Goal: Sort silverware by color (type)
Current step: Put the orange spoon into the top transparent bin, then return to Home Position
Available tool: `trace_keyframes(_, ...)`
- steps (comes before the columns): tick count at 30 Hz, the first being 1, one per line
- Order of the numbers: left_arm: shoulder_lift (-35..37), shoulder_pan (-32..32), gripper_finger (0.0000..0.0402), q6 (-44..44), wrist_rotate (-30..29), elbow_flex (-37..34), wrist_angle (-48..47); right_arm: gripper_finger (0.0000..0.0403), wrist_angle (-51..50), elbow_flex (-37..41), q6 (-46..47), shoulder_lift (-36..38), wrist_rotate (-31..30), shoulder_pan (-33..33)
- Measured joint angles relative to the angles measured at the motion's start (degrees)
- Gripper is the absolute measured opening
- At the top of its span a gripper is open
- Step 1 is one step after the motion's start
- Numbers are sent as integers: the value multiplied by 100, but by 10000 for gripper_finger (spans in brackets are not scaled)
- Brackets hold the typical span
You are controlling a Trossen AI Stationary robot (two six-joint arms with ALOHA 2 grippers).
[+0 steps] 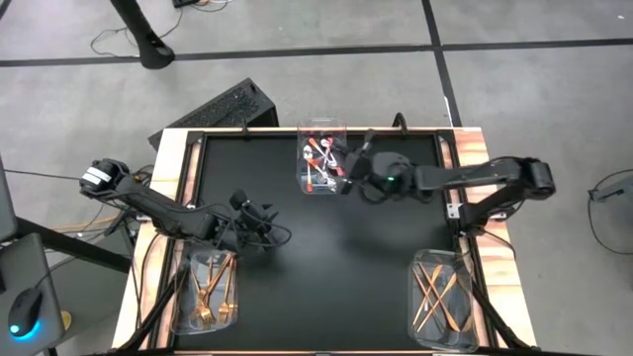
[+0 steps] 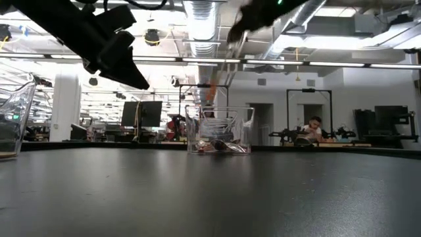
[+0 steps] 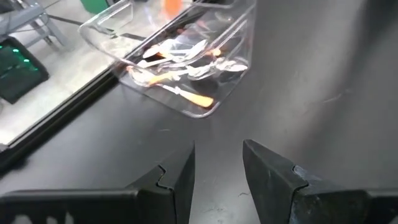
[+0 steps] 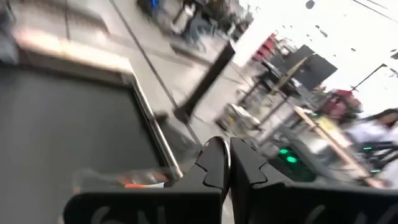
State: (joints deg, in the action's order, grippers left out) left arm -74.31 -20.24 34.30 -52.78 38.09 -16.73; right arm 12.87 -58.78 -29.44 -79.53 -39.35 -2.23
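Fingers of my right gripper (image 1: 348, 170) are pressed together, with no gap between them in the right wrist view. They sit at the 3 o'clock rim of the clear spoon bin (image 1: 322, 191), which stands at 12 o'clock on the black table (image 1: 326, 267). I cannot tell whether anything thin is pinched between them.

Inside that bin lie the spoons (image 1: 316, 163), silver bowls and orange-red handles crossed over one another.

My left gripper (image 1: 259, 211) waits over the table at about 9 o'clock, fingers apart and holding nothing. Its wrist view looks across bare table toward the spoon bin.

Farther out, the gold forks (image 1: 210, 289) lie in a clear bin at 7 o'clock. The thin copper knives (image 1: 440, 287) lie in another at 5 o'clock.

I see no loose piece on the table, so I judge the sorting nearly done.

Risks from here:
- The light bin could slide or tip if my right fingers catch its wall while lifting away.
- Any spoon still pinched would drop outside the bin if released beyond the rim.
- The crossed handles could snag, so one spoon drags another out.
- A left reach toward 12 o'clock would bring both arms into the same space.
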Motion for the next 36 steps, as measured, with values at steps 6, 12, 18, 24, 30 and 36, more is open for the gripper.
trace_keyframes(6, 53, -45, 123, -109, 99, 0, 101, 17, 1011, 2, -1506, -1025, -193, -516)
trace_keyframes(12, 46, -45, 123, -67, 154, 0, -143, 66, 2082, 2, -2636, -1893, -544, -818)
trace_keyframes(18, 46, -8, 123, -67, 127, 0, -194, 184, 1166, -3, -1850, -1934, -1170, -590)
trace_keyframes(24, 47, 139, 123, -67, 95, 0, -153, 257, -156, -3, -56, -1373, -870, -265)
trace_keyframes(30, 211, 158, 115, -1307, 29, 0, 1187, 256, -1417, -3, 2014, -345, 1193, -350)
trace_keyframes(36, 470, 170, 91, -3056, 613, -10, 2813, 254, -1699, 8, 2777, 416, 3103, -413)
